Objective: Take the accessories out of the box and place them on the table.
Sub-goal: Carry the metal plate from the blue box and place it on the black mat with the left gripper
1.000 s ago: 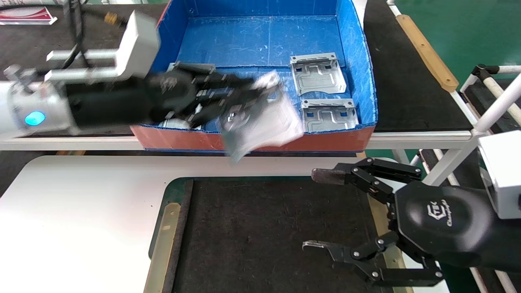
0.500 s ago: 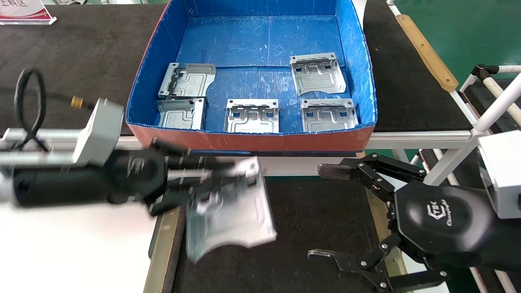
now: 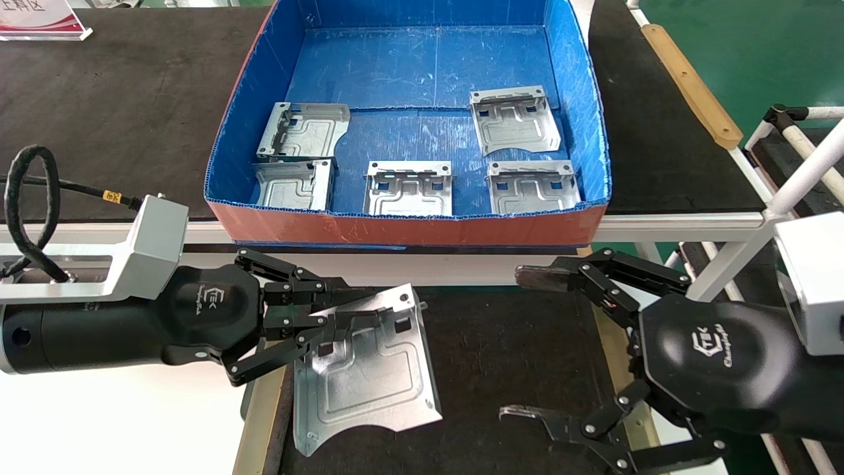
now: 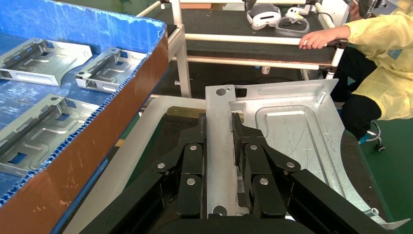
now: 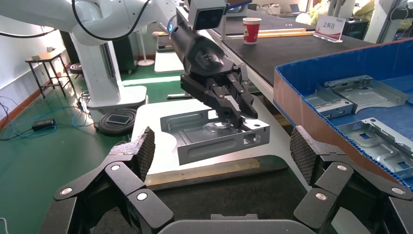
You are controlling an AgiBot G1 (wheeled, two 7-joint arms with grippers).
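Vs half a second ago: my left tool (image 3: 333, 323) has stopped blurring and sits lower over the counter (image 3: 132, 409), and the plate (image 3: 366, 366) it carries is now sharp and lower over the dark mat (image 3: 514, 356). A second ago that plate was over the front wall of the box (image 3: 409, 227). The five remaining plates (image 3: 409, 188) have not moved; the right tool barely shifted.

Left tool: clamped on the plate's flange edge. In the left wrist view the fingers (image 4: 192, 161) pinch the upright flange from both sides. From the tool, the plate extends toward 4 o'clock in the head view, curved notch at the plate's 6 o'clock edge. In the right wrist view the plate (image 5: 214, 136) hangs tilted above the counter; I can't tell if any edge touches the mat.

Box is at 12 o'clock from the held plate, on the bench behind the counter. Inside: two plates at its 9 o'clock side touching each other, one front centre, two at 3 o'clock.

Right tool (image 3: 527, 346): at 3 o'clock from the plate, over the mat's right edge, fingers spread wide, holding nothing.
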